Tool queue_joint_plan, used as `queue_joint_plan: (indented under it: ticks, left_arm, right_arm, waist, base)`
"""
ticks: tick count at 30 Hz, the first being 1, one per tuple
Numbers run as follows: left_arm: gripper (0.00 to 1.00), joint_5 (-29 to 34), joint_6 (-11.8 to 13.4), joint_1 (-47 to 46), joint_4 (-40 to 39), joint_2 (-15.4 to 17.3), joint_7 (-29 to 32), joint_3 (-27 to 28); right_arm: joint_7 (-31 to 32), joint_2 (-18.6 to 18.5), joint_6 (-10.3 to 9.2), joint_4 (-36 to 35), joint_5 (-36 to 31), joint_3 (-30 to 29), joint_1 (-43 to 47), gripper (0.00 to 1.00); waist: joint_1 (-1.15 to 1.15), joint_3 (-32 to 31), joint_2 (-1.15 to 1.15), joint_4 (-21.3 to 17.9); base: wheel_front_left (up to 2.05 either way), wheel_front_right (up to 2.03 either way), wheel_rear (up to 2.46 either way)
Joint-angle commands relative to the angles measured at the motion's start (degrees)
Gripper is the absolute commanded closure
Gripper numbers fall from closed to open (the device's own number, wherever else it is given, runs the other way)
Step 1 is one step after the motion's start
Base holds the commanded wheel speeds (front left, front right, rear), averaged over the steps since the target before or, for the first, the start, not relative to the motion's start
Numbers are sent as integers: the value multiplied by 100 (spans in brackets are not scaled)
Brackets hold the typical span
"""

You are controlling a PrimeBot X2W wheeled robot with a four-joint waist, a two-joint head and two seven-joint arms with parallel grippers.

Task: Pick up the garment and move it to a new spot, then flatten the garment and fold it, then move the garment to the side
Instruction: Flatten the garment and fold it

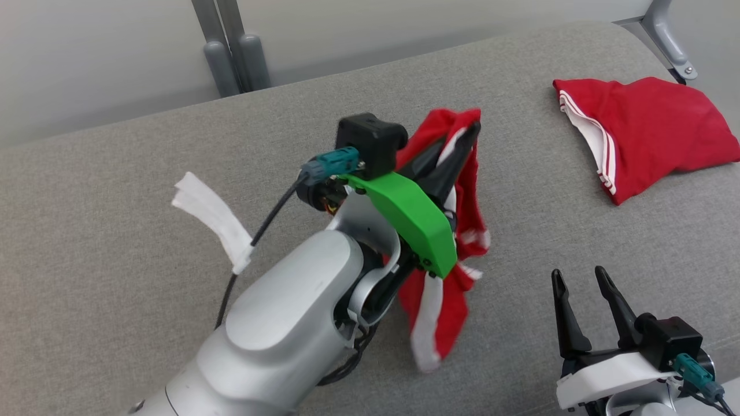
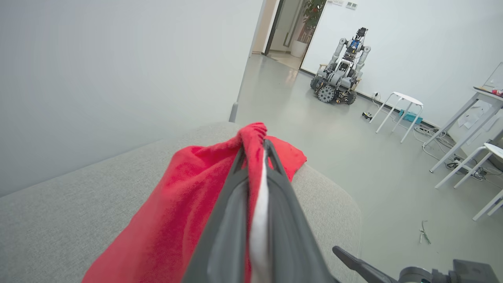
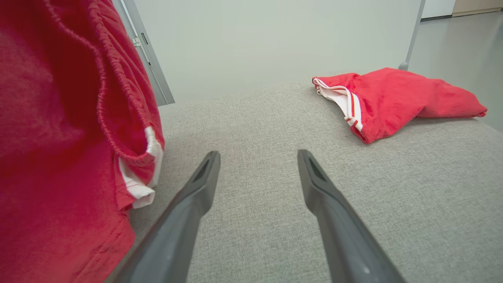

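Left gripper: shut tight on the red garment, with a fold of red cloth and white trim pinched between its two fingers; the bunched edge stood just past the fingertips; the rest of the garment hung down beneath the wrist, partly behind the green cover on that arm. The cloth appeared to hang above the grey cushion, though whether its lowest hem touched the surface could not be told from these angles.

Right gripper: jaws wide apart and empty, low over the cushion; the held garment hung to the left of its fingers, near but not touching them.

A second red garment, with white striped trim, lay crumpled on the cushion ahead of the right gripper and to its right, well apart from both hands.

A strip of white tape was fixed to the left arm's cable, to the left of that wrist.

Beyond the left fingertips, on the floor past the cushion's end, stood a wheeled robot and a white stool.
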Motion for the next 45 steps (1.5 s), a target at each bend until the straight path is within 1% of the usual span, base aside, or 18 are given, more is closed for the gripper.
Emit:
queue_joint_plan:
  ticks: [1,6,10,12,15,19,20,24,27,28,29,30,34,37,39,42,43,45]
  left_arm:
    - [100,-247,107,-201,-120,-1,-377,56]
    - [100,-1117,695,-441,-161,12,-1618,6]
    - [100,-1456,1020,-167,371,17,-1964,134]
    - [100,-1369,1042,83,700,10,-2000,369]
    - [100,-888,1005,733,843,9,-1998,1268]
    - [100,-297,942,1688,670,9,-1996,2457]
    - [100,-304,922,1945,563,8,-1997,2801]
    - [100,-335,866,2788,272,3,-1997,3604]
    - [100,-529,876,3270,135,4,-1996,3931]
    - [61,-599,858,3442,107,2,-1997,3997]
    - [35,-732,807,3556,81,2,-1996,4012]
    - [0,-944,735,3671,50,4,-1997,4063]
    - [0,-1260,373,4032,72,2,-1997,3956]
    - [0,-954,247,4240,-18,5,-1997,3911]
    - [0,-479,273,4466,-127,4,-1997,3865]
    - [0,539,428,4796,-367,5,-1997,3852]
    - [0,777,401,4842,-447,3,-1997,3802]
    - [0,1087,132,4852,-582,30,-1980,3465]
  right_arm:
    - [-15,-10,-4,21,47,36,-71,0]
    - [-15,-6,-4,55,76,80,-95,0]
    - [-15,-10,-4,61,104,77,-124,0]
    - [-15,-9,-4,72,117,46,-106,0]
    - [-15,-10,-4,85,109,-11,-40,0]
    - [-15,-6,-4,78,11,-126,98,0]
    - [-15,-8,-4,65,-15,-141,112,0]
    - [-15,-9,-4,40,-154,-195,204,0]
    - [-15,-10,-4,23,-246,-215,218,0]
    - [-15,-10,-4,25,-285,-200,224,0]
    - [-15,-10,-4,20,-304,-192,231,0]
    - [-15,-10,-4,18,-325,-179,240,0]
    - [-15,-16,-4,11,-363,-148,306,0]
    - [-15,-16,-4,-6,-370,-141,330,0]
    - [-15,-15,-4,-9,-369,-115,376,0]
    - [-15,-17,-4,-26,-333,-125,394,0]
    - [-15,-15,-4,-37,-319,-135,396,0]
    - [-15,-14,-4,-39,-296,-149,423,0]
  waist:
    - [0,-6,0,-19]
    - [0,11,0,-31]
    - [0,60,0,-20]
    - [0,78,0,4]
    - [0,86,0,75]
    - [0,87,0,321]
    - [0,80,0,398]
    - [0,37,0,717]
    - [0,-2,0,937]
    - [0,-14,0,1015]
    - [0,-24,0,1081]
    - [0,-36,0,1153]
    - [0,-88,0,1377]
    - [0,-113,0,1437]
    - [0,-147,0,1426]
    - [0,-157,0,1329]
    - [0,-149,0,1298]
    - [0,-140,0,1252]
  base:
    - [0,0,0]
    - [0,0,0]
    - [0,0,0]
    - [0,0,0]
    - [0,0,0]
    - [0,0,0]
    - [0,0,0]
    - [0,0,0]
    - [0,0,0]
    - [0,0,0]
    - [0,0,0]
    - [0,0,0]
    - [0,0,0]
    - [0,0,0]
    - [0,0,0]
    - [0,0,0]
    - [0,0,0]
    - [0,0,0]
